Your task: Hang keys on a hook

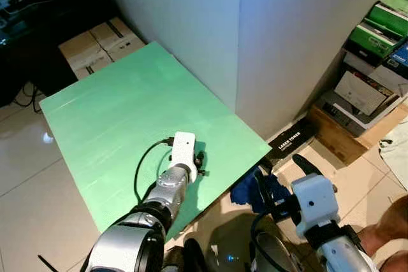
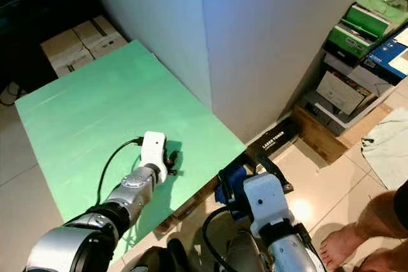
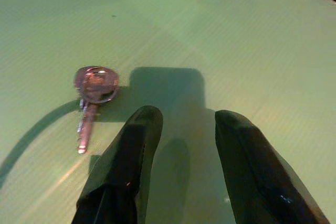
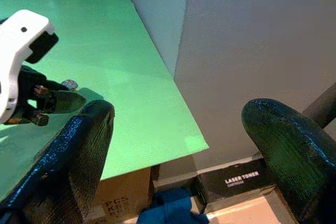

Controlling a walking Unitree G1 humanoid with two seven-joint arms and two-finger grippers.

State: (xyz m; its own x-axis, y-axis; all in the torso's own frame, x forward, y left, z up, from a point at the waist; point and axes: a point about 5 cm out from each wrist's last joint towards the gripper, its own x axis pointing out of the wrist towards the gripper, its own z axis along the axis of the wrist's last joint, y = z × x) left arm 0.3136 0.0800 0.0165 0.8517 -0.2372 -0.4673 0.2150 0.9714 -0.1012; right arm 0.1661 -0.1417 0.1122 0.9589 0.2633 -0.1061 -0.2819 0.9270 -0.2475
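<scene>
— Two keys, is that all you have on the table?

— Two keys (image 3: 92,94), yes, silver, lying flat on the green table (image 1: 108,113) with their round heads toward the far side and their blades pointing back at me. They sit just beside my left gripper (image 3: 184,129), off to one side of the fingers and not between them.

— So the left gripper has nothing in it?

— Nothing. Its two black fingers (image 3: 131,150) stand a little apart, low over the green top near the front edge, throwing a square shadow ahead of them. A black cable loops from the white wrist housing (image 1: 183,148) back along my arm.

— And further right?

— A pale wall corner (image 1: 239,42) comes down behind the table. At its foot lies a black box marked "LASER TONER" (image 1: 290,141), and some blue cloth (image 1: 252,189) is bunched on the floor by the table's corner. My right gripper (image 4: 178,145) hangs off the table's edge above that spot, spread wide and empty. Past it, stacked boxes (image 1: 376,36) rest on a low wooden crate (image 1: 341,135), and a person's bare foot (image 2: 347,243) stands on the tiles.
</scene>
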